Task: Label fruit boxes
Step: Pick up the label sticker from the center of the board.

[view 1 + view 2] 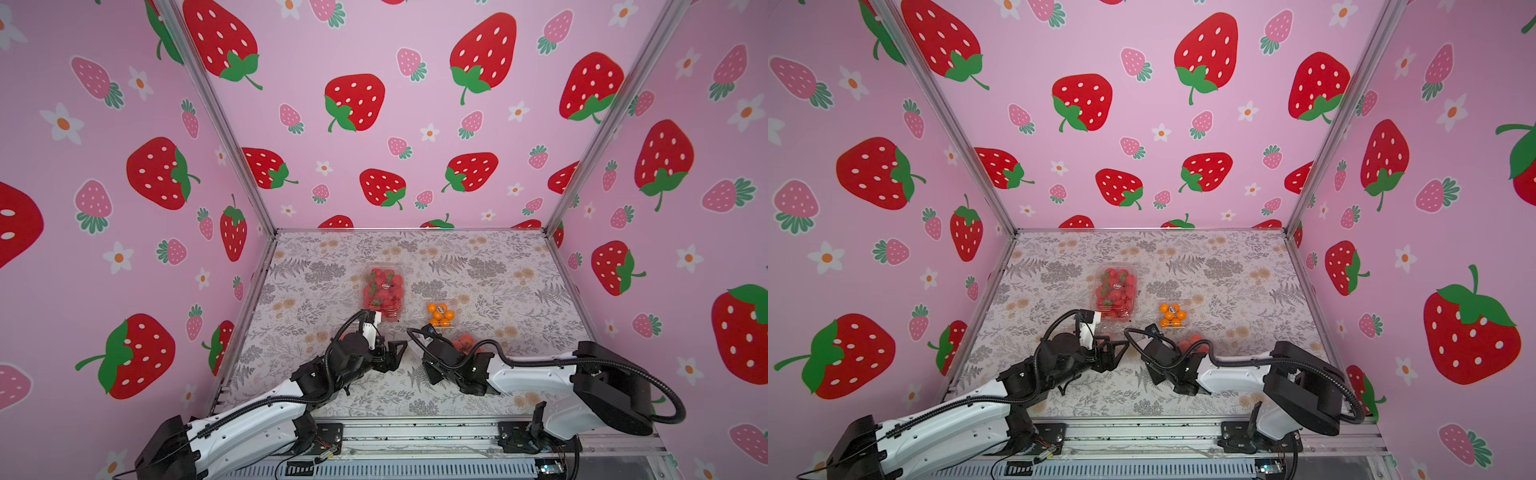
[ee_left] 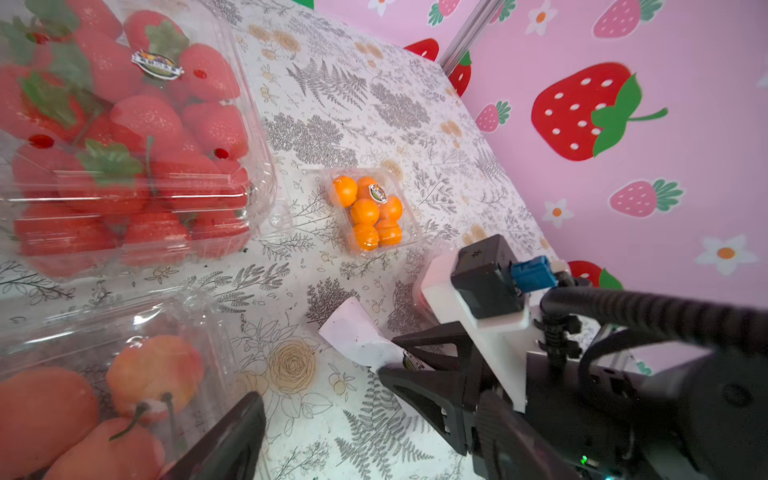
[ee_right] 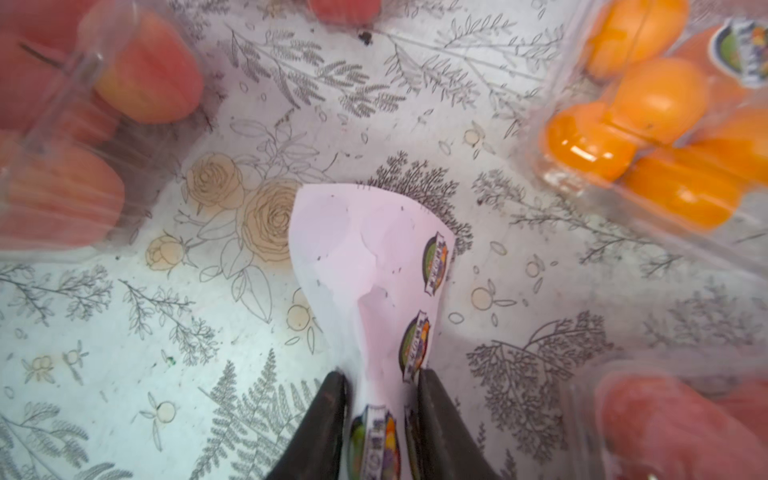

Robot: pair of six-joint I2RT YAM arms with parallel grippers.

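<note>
The fruit boxes are clear clamshells. The large strawberry box [image 1: 383,291] and the small orange box [image 1: 441,314] each carry a round label on the lid. A large box of peach-pink fruit [image 2: 104,395] lies under my left arm. A small one [image 3: 665,424] sits beside my right arm. My right gripper [image 3: 380,415] is shut on the crumpled white sticker sheet [image 3: 374,270], low over the table between the boxes. My left gripper [image 2: 374,440] is open and holds nothing; it faces the right gripper [image 2: 399,361] at close range.
The floral tabletop [image 1: 478,266] is walled by strawberry-print panels on three sides. A metal rail [image 1: 415,432] runs along the near edge. Bare table lies behind and to the right of the boxes.
</note>
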